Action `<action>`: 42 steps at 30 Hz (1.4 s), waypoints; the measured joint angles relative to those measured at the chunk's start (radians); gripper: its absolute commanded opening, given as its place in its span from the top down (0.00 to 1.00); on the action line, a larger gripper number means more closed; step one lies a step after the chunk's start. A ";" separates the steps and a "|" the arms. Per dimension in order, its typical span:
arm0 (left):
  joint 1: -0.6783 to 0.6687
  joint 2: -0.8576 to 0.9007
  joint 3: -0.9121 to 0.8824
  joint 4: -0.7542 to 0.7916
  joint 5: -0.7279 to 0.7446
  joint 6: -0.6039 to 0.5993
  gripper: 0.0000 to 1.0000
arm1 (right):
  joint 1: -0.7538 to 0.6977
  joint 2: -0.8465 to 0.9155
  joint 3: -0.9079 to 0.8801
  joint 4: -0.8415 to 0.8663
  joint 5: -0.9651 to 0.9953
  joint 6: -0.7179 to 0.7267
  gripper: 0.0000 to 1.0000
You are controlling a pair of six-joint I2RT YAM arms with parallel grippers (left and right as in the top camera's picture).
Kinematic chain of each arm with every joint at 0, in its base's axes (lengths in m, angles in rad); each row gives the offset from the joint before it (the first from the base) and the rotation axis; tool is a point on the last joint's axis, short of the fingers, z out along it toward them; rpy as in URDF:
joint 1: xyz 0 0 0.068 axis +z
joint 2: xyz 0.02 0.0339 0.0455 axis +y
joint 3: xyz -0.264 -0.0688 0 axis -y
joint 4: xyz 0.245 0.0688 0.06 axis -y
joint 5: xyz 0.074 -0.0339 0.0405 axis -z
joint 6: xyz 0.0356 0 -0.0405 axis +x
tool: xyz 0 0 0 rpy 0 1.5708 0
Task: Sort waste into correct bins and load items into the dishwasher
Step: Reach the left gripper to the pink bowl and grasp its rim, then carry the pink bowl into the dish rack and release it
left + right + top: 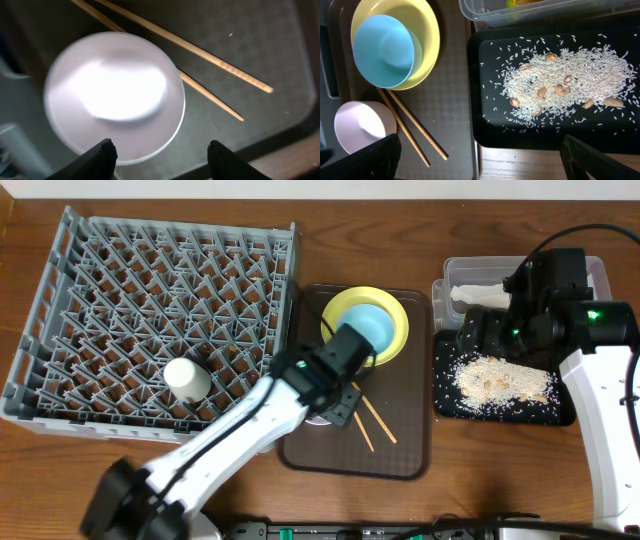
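On the brown serving tray [412, 455]:
- Round yellow plate [398, 315] at the far end, with the light blue bowl [372, 328] nested in it, mouth up.
- White bowl [115, 90] at the near left part, mouth up.
- Pair of wooden chopsticks [378, 423] just right of the white bowl. They lie almost parallel, long axis diagonal, running from the tray's middle toward its near right corner.
- Left tool [160, 152] above the white bowl's edge, fingers apart, clamped on nothing.

Left of the serving tray, just beside it:
- Grey dish rack [60, 290], with the small white cup [187, 378] set among the pegs near its front.

Right of the serving tray, just beside it:
- Black tray [443, 402] carrying rice-like food scraps [500, 378].
- Clear tub [598, 272] behind the black tray, holding the crumpled white napkin [478, 297].
- Right tool [487, 159] above the black tray's far edge, fingers spread wide, holding nothing.
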 measured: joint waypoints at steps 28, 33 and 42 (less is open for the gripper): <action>-0.050 0.234 0.002 0.045 -0.022 0.000 0.93 | 0.000 0.000 0.000 -0.002 0.000 0.000 0.01; -0.050 0.154 0.035 0.014 -0.018 0.000 0.92 | 0.000 0.000 0.000 -0.003 0.000 0.000 0.01; 0.030 -0.186 0.115 0.045 -0.019 0.011 0.93 | 0.000 0.000 0.000 -0.003 0.000 0.000 0.01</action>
